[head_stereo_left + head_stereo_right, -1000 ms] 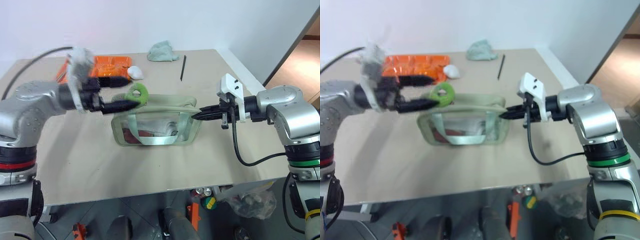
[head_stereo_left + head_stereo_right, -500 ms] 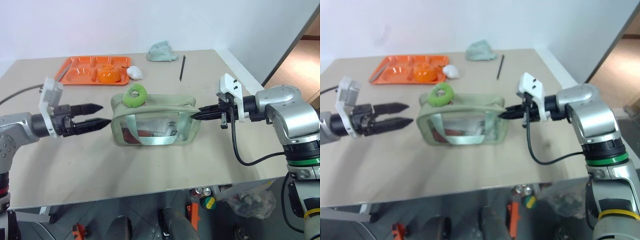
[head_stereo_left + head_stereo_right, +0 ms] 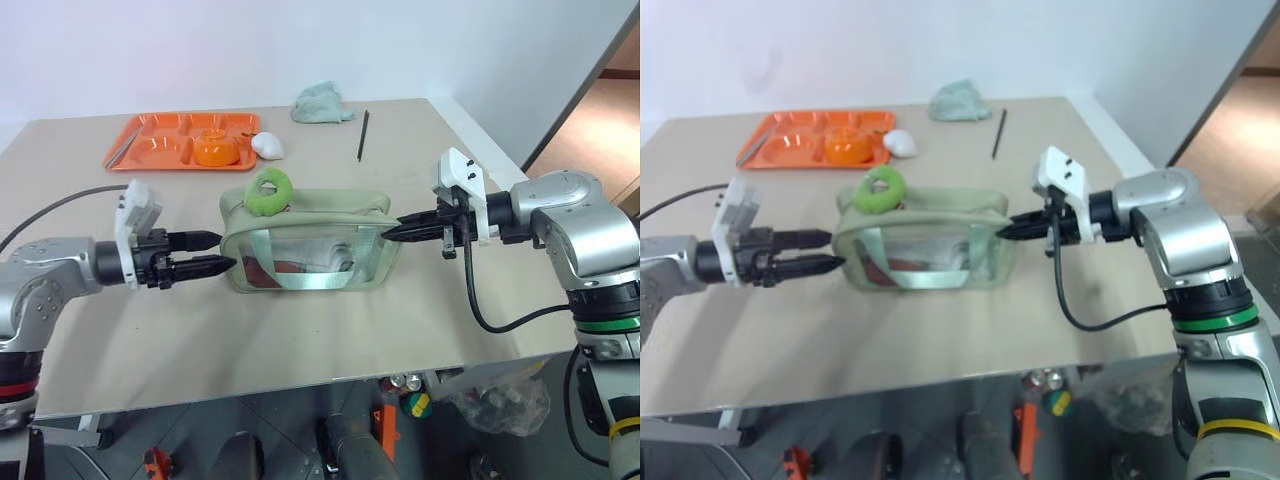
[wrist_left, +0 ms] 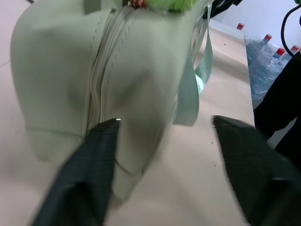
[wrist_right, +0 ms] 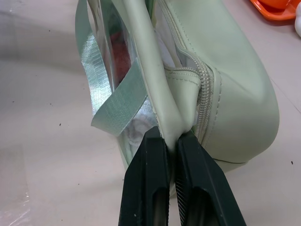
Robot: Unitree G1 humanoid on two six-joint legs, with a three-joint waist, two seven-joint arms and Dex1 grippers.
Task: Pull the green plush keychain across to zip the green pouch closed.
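The green pouch [image 3: 310, 245] stands in the middle of the table, its zipper running along the top. At the left end of that top lies the green plush keychain [image 3: 270, 190], a lime fuzzy ring with nothing touching it. My left gripper [image 3: 225, 252] is level at the pouch's left end. It is open, with the pouch's end [image 4: 70, 70] just ahead of one finger [image 4: 94, 160]. At the pouch's right end, my right gripper [image 5: 171, 136] is shut on a pale green strip of the pouch [image 5: 225, 84].
An orange tray [image 3: 150, 155] holding an orange bowl [image 3: 215, 150] sits at the back left, with a white object [image 3: 268, 146] beside it. A grey-green cloth [image 3: 322, 102] and a black pen [image 3: 363, 135] lie at the back. The table's right edge runs close behind my right arm.
My left gripper left the keychain, dropped down to the left of the pouch, then moved in to its left end with its fingers narrower. The right gripper held still.
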